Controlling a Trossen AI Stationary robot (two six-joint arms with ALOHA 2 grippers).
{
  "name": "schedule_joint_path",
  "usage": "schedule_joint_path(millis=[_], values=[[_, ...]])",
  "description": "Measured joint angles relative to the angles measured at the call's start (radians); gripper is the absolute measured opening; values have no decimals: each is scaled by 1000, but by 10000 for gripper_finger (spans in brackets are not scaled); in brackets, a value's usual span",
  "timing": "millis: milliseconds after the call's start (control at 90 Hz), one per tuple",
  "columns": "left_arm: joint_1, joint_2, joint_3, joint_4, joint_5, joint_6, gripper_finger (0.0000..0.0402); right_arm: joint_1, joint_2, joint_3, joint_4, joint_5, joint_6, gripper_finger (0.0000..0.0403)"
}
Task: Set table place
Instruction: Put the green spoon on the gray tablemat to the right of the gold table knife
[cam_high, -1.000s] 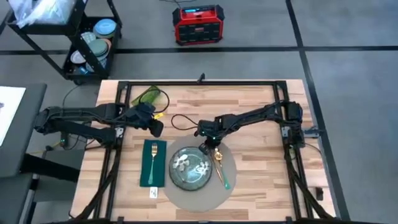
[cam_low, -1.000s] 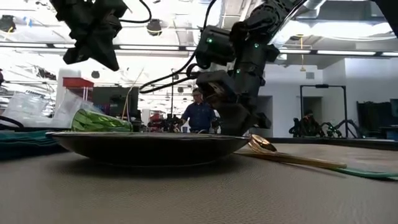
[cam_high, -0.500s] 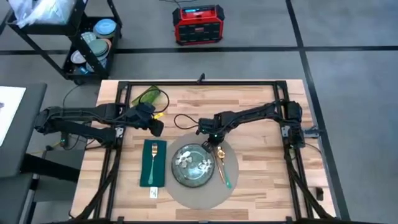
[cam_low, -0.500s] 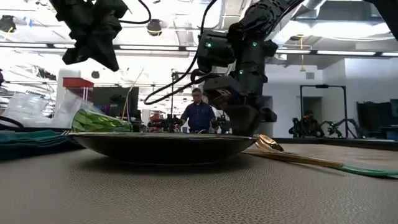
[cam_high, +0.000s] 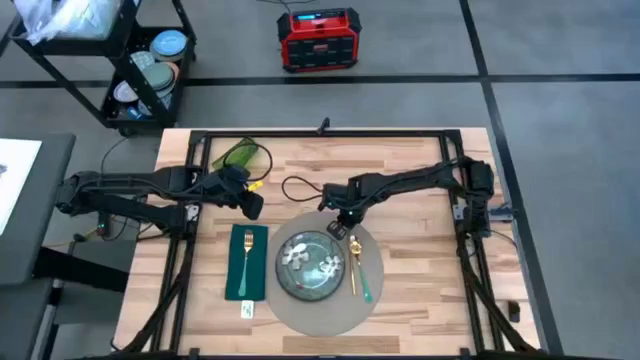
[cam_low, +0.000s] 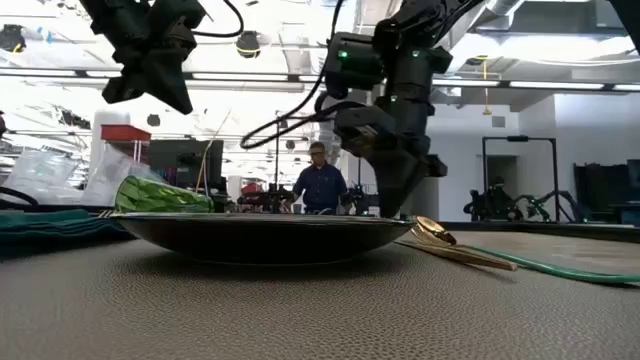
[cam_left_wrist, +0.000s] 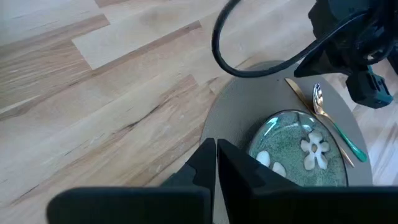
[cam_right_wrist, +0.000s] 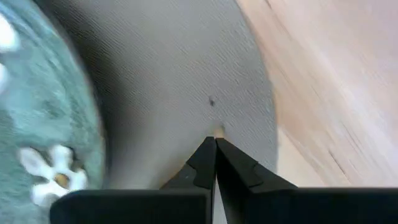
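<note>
The bench (cam_high: 420, 180) under me is a broad butcher-block top of pale jointed planks with black frame rails along its sides. I judge it is kept mostly bare so the setting can sit alone near the front edge.

On it, toward the near middle, lies the place (cam_high: 372, 260), a flat round grey mat with a fine woven grain, wider than anything it carries. Centred on it is the plate (cam_high: 310, 265), dark green-grey with pale flowers, leaving a ring of mat showing all round, which gives the cutlery room to lie.

Left of the mat, on the bare wood, is the dark green napkin (cam_high: 246, 285) with the gold fork (cam_high: 247, 255) laid lengthwise on it, tines pointing far. Right of the plate, on the mat, the green-handled gold spoon (cam_high: 353, 262) lies beside a thin gold piece I cannot name; both run near to far, roughly parallel with the plate's edge, which reads to me as a setting nearly complete.

My right hand (cam_high: 338, 229) hangs over the far rim of the mat, just above the spoon's bowl end, clenched and carrying nothing. My left hand (cam_high: 251, 205) waits far of the napkin, also clenched and carrying nothing.
</note>
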Motion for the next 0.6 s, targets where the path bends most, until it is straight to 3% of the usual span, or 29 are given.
schedule_joint_path(millis=[156,278,344,600], values=[[0,0,0,0,0,15,0,66,-53,0,-49,2,-21,0],[0,0,0,5,0,20,0,108,-72,0,-78,124,-25,3],[0,0,0,6,0,20,0,108,-73,0,-90,139,-48,11],[0,0,0,5,0,35,0,50,-73,0,-73,57,-121,96]])
